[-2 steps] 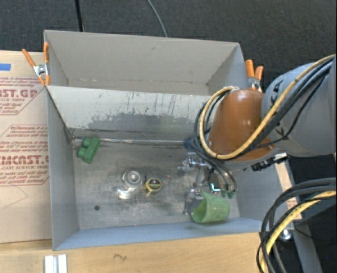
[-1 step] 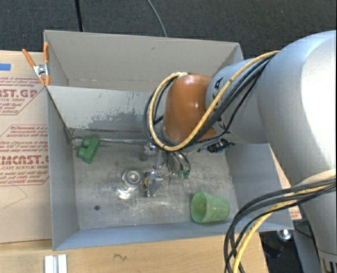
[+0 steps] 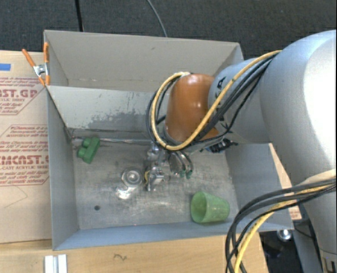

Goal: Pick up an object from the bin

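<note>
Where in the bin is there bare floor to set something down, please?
The bin's left floor is bare, between the green block and the front wall. A bare strip also runs along the front wall up to the green cup. The middle is crowded: the gripper hangs right beside two small silvery pieces.

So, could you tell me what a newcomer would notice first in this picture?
The grey arm, with its orange wrist cover, reaches in from the right, its gripper low over the middle of the bin. Just left of the gripper lies a small shiny round piece. A green cup lies on its side near the front right corner, and a green block sits at the back left.
</note>
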Controlling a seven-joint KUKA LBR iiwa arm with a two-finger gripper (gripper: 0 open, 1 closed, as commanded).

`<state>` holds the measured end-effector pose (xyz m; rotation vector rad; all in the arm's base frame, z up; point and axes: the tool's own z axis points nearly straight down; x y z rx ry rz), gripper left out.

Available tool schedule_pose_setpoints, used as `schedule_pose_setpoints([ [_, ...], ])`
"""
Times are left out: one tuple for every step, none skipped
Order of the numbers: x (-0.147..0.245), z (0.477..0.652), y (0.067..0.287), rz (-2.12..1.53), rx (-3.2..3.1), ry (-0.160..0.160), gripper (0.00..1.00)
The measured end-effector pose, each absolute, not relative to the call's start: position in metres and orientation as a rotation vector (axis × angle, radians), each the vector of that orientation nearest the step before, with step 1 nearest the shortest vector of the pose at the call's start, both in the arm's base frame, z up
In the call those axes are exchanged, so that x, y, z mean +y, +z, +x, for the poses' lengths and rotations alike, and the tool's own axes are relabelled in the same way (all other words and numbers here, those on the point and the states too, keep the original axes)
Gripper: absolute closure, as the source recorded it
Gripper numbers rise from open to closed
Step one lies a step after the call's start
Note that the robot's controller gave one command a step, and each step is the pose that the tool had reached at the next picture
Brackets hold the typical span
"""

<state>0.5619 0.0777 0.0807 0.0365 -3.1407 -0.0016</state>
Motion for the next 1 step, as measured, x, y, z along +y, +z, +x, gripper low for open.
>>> schedule_pose_setpoints([
  [0.0762, 0.5901, 0.2337, 0.403, -3.126, 0.000, 1.00],
])
